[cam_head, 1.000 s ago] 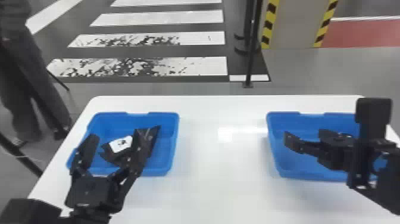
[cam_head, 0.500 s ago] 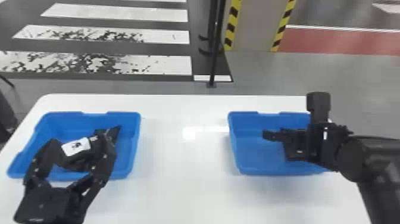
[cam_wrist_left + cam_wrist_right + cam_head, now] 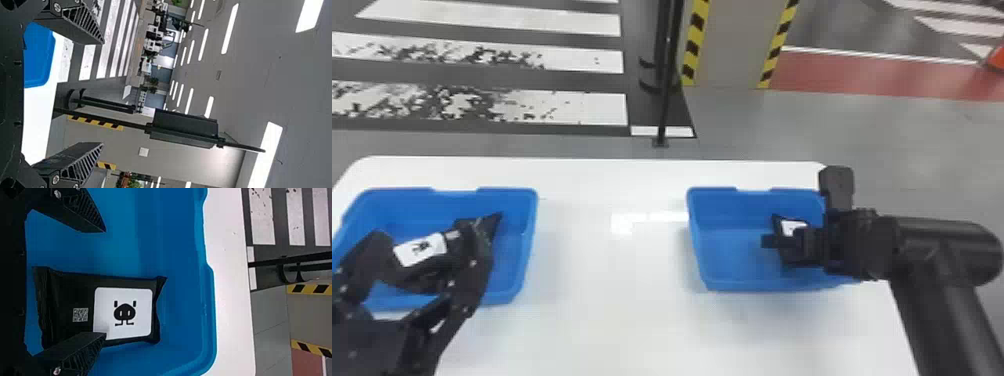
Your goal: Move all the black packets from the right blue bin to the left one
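The right gripper (image 3: 782, 245), fingers wide apart, is over the right blue bin (image 3: 727, 280) near the desk's (image 3: 612, 320) far right corner; a black packet (image 3: 78, 288) lies inside. The left gripper (image 3: 426, 237), also wide, is at the far-left-corner bin (image 3: 529, 220), which holds another packet (image 3: 422, 250).

The right gripper (image 3: 782, 245) has shifted farther from the left wall of the right blue bin (image 3: 696, 240). In that bin, a black packet (image 3: 791, 227), probably hidden behind the gripper a second ago, has come into sight.
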Tool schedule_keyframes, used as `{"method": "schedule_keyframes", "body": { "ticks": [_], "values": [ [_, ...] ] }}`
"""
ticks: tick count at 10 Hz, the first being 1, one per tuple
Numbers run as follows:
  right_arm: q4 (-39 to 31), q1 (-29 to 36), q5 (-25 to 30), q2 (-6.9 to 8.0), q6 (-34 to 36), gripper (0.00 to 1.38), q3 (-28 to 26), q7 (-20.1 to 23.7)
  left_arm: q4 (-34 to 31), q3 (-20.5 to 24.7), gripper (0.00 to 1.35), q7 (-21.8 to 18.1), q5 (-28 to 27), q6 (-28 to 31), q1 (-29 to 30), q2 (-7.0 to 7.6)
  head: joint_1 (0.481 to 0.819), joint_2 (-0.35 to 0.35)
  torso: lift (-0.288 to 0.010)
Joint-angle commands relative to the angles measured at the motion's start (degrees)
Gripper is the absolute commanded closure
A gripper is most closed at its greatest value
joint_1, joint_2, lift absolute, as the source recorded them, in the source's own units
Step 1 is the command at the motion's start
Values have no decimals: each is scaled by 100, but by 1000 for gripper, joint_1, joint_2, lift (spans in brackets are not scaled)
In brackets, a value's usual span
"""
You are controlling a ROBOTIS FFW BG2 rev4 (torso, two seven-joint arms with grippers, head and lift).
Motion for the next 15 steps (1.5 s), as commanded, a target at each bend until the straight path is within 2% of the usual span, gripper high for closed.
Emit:
{"method": "schedule_keyframes", "body": {
  "ticks": [1,3,4,5,7,8,9,11,12,14,15],
  "values": [
    [85,-67,27,-10,96,88,0,-51,3,-4,116,0,-31,0,-7,10,695,-174,-140],
    [169,-95,15,-10,264,93,-57,-183,17,7,116,0,-42,0,-7,10,695,-190,-140],
    [-14,32,-99,-10,447,87,-57,-429,45,7,116,0,-77,28,-21,2,695,-196,-140],
    [-70,88,-191,-10,517,139,-80,-517,73,18,117,0,-100,28,-21,10,695,-203,-140],
    [-140,102,-396,-1,616,1073,-92,-623,101,30,119,0,-111,14,-35,2,695,-203,-140],
    [-211,116,-430,8,602,1076,-92,-675,129,30,119,0,-111,14,-49,2,695,-200,-140],
    [-225,130,-419,8,560,1141,-92,-675,143,30,119,0,-111,0,-49,-7,695,-193,-140],
    [-731,552,-670,16,96,1151,-103,-675,157,41,119,0,-111,-28,-49,-7,695,-188,-140],
    [-872,636,-625,43,-214,1151,-92,-623,171,41,119,0,-111,-70,-49,-7,695,-181,-140],
    [-1265,875,-556,25,-804,1153,-92,-306,171,18,119,0,-134,-98,-49,2,695,-160,-140],
    [-1181,960,-590,34,-1648,1153,-92,212,186,18,119,9,-122,-98,-63,2,695,-153,-140]
  ]
}}
